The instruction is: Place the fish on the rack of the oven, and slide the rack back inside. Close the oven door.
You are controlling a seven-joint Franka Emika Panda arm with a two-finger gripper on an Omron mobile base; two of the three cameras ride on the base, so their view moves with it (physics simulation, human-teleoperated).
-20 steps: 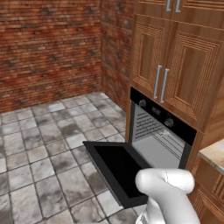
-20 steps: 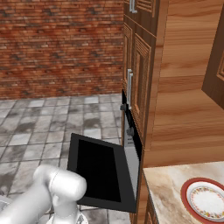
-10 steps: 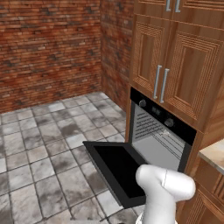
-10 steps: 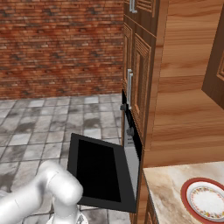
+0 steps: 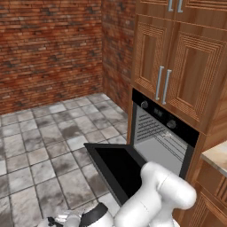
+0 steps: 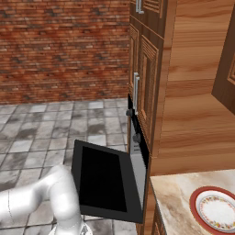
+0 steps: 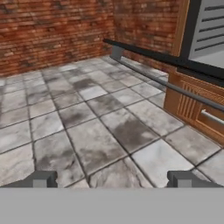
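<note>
Black oven (image 5: 162, 128) set in brown cabinetry, oven door (image 5: 117, 168) hanging partly open and tilted over the floor, wire rack (image 5: 166, 141) seemingly inside the pale cavity.

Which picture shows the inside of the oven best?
The left base view shows it best: it looks straight into the oven, past the dropped-open oven door, to the wire shelves. The right base view sees the oven edge-on, mostly just the door. The hand view catches a corner of the cavity above the door's handle.
</note>
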